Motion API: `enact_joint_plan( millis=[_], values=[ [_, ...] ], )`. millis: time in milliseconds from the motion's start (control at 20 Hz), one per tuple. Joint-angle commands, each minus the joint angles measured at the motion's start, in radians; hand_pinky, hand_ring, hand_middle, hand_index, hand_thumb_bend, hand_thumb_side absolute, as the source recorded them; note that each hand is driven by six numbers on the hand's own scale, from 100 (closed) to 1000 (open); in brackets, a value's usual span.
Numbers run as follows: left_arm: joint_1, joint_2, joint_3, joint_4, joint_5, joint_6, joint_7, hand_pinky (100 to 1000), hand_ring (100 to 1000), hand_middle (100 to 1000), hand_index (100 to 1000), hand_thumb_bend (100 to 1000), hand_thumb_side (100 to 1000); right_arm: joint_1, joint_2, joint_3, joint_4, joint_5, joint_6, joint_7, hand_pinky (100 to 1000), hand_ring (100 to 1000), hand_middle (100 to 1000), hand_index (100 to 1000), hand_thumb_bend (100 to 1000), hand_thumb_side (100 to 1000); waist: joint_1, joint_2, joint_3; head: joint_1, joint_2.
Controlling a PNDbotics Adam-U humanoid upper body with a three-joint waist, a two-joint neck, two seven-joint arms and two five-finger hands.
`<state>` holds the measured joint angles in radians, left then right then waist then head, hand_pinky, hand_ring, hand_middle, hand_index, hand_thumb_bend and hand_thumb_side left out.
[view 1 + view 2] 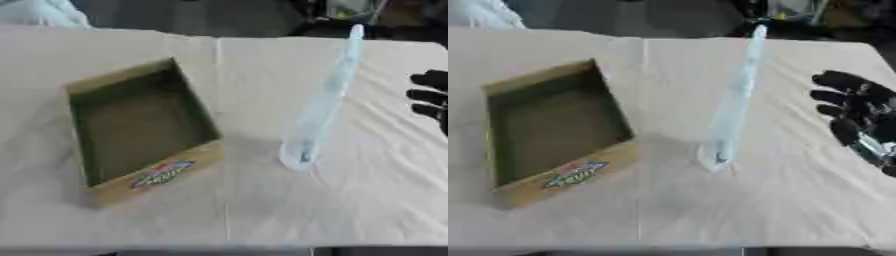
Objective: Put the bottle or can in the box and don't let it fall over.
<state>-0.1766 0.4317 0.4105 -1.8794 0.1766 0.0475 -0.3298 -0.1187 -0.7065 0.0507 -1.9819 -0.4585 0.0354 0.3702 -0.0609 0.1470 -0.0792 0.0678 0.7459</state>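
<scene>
A tall, slim, clear bottle [322,102] with a pale cap stands upright on the white cloth, right of centre. An open cardboard box [140,127] with a coloured label on its front wall sits to the bottle's left, nothing inside it. My right hand [857,116], black, hovers to the right of the bottle with its fingers spread and pointing toward it, a clear gap between them. It holds nothing. My left hand shows in neither view.
A white cloth [262,210] covers the table, with a fold line running down the middle. Dark clutter lies beyond the far edge [798,15]. The table's front edge runs along the bottom of both views.
</scene>
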Motion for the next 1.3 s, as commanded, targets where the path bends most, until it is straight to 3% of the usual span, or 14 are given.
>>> enact_joint_plan(
  millis=[50,450,600,650,700,800,900,1050,1250,1300],
  values=[
    [-0.01,0.027,0.002,-0.012,-0.002,-0.002,-0.005,1000,1000,941,787,489,403,-0.017,-0.027,-0.009,-0.018,-0.02,0.016,-0.001,1000,1000,999,1000,176,381,0.004,-0.013,0.0,-0.006,-0.005],
    [-0.011,0.027,0.002,-0.012,-0.003,-0.002,-0.006,1000,1000,941,787,487,402,-0.027,-0.048,-0.013,-0.018,-0.033,0.044,0.022,1000,1000,997,1000,152,332,0.003,-0.014,0.002,-0.008,-0.012],
    [-0.011,0.027,0.001,-0.012,-0.003,-0.002,-0.008,1000,1000,941,785,487,402,-0.027,-0.052,-0.019,-0.018,-0.028,0.056,0.027,1000,1000,995,1000,106,257,0.004,-0.014,0.002,-0.009,-0.013],
    [-0.011,0.027,0.002,-0.012,-0.003,-0.002,-0.008,1000,1000,941,785,486,401,-0.026,-0.053,-0.021,-0.018,-0.025,0.059,0.029,1000,1000,993,1000,100,132,0.004,-0.014,0.002,-0.009,-0.014],
    [-0.011,0.027,0.002,-0.012,-0.003,-0.002,-0.008,1000,1000,941,785,485,401,-0.025,-0.053,-0.024,-0.018,-0.022,0.062,0.032,1000,1000,993,1000,100,100,0.004,-0.013,0.001,-0.008,-0.015],
    [-0.01,0.027,0.002,-0.012,-0.004,-0.003,-0.009,1000,1000,941,784,485,401,-0.024,-0.053,-0.027,-0.018,-0.012,0.067,0.04,1000,1000,988,1000,100,100,0.004,-0.013,0.001,-0.008,-0.014],
    [-0.01,0.027,0.002,-0.012,-0.003,-0.004,-0.009,1000,1000,941,783,484,401,-0.024,-0.052,-0.03,-0.018,0.001,0.069,0.047,1000,1000,978,1000,100,169,0.005,-0.012,0.0,-0.01,-0.014],
    [-0.009,0.027,0.001,-0.011,-0.003,-0.005,-0.011,1000,1000,940,780,483,402,-0.036,-0.042,-0.033,0.0,0.029,0.061,0.038,1000,1000,976,1000,177,267,0.006,-0.012,0.0,-0.016,-0.016],
    [-0.007,0.025,-0.001,-0.01,-0.001,-0.006,-0.014,1000,1000,940,779,482,402,-0.086,0.007,-0.022,0.089,0.095,0.057,-0.001,1000,1000,982,1000,181,288,0.009,-0.015,0.0,-0.049,-0.011],
    [-0.006,0.024,-0.002,-0.009,-0.001,-0.006,-0.016,1000,1000,940,779,482,402,-0.103,0.022,-0.016,0.117,0.118,0.058,-0.013,1000,1000,984,1000,147,265,0.009,-0.016,0.001,-0.066,-0.009]
  ],
)
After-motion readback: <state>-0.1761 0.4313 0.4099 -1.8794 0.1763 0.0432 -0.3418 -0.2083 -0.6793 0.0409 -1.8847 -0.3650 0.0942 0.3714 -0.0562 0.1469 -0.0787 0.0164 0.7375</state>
